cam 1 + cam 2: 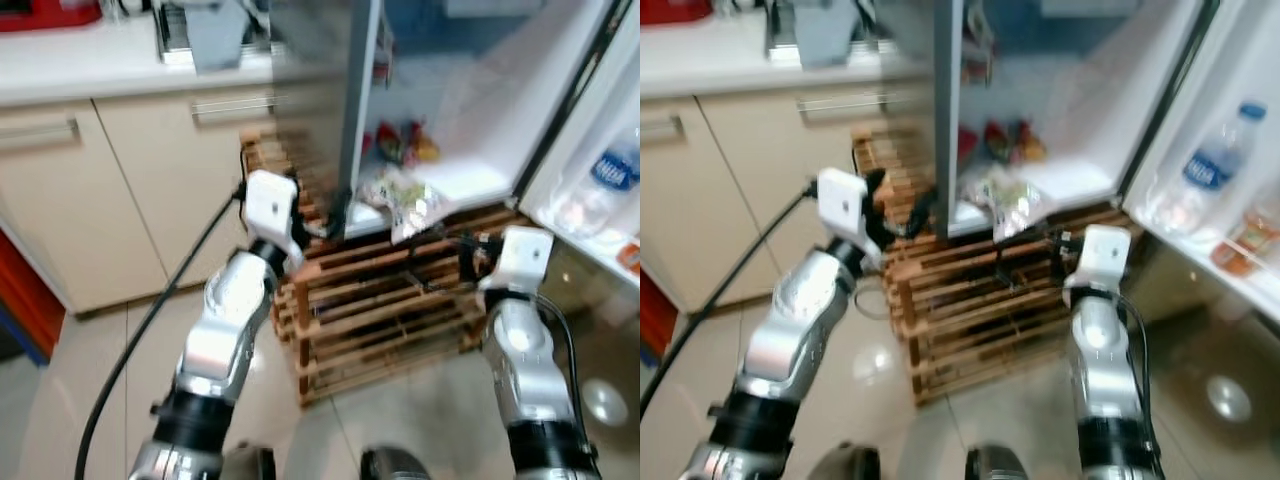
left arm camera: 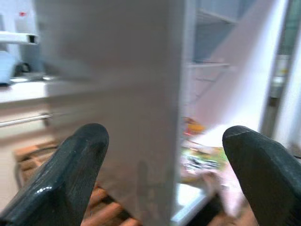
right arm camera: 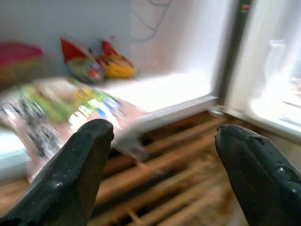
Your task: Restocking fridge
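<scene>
Two grippers up at the open fridge (image 1: 560, 110), both spread and carrying nothing.
I had the left gripper (image 2: 164, 155) by the fridge's side wall, the snack bag (image 1: 405, 200) overhanging the bottom shelf's front edge, the right gripper (image 3: 160, 155) just below; I'd nudge it deeper before letting be.

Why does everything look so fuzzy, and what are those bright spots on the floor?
Both eye views are smeared by motion blur, worst on the fridge and wooden pallet; the spots are light glare on the glossy floor. In the right wrist view the snack bag is streaked too.
</scene>
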